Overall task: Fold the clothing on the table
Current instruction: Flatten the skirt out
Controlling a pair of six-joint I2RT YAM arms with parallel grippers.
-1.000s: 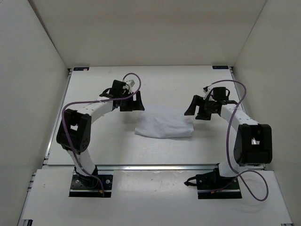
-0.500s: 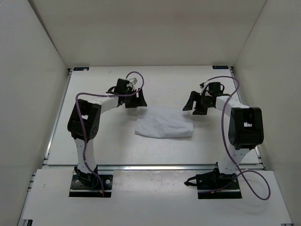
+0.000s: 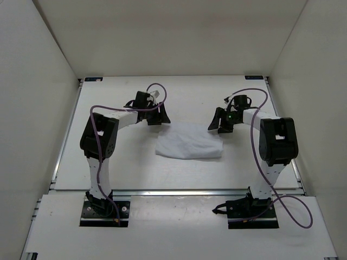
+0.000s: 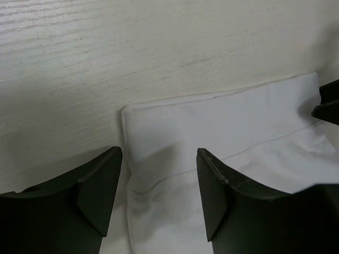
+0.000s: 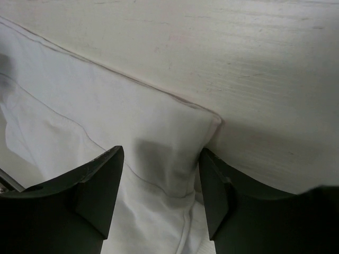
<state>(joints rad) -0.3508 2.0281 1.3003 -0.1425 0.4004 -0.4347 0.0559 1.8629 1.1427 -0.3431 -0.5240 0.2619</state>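
The white clothing [image 3: 190, 142] lies folded into a rough rectangle in the middle of the table [image 3: 119, 162]. My left gripper [image 3: 160, 116] is at its far left corner. In the left wrist view the jaws of the left gripper [image 4: 159, 153] stand open astride that corner of the clothing [image 4: 222, 132], the left finger over bare table. My right gripper [image 3: 217, 122] is at the far right corner. There the right gripper [image 5: 160, 151] is open too, with the corner of the clothing [image 5: 106, 116] between its fingers and the right finger beside the edge.
White walls enclose the table on the left, back and right. A metal rail [image 3: 179, 190] runs along the near edge in front of both arm bases. Purple cables [image 3: 157, 89] loop over both arms. Bare table [image 4: 106, 53] lies beyond the far hem.
Both grippers have moved inward and down onto the clothing's far corners. Their jaws have narrowed around the fabric. The clothing itself has not shifted.
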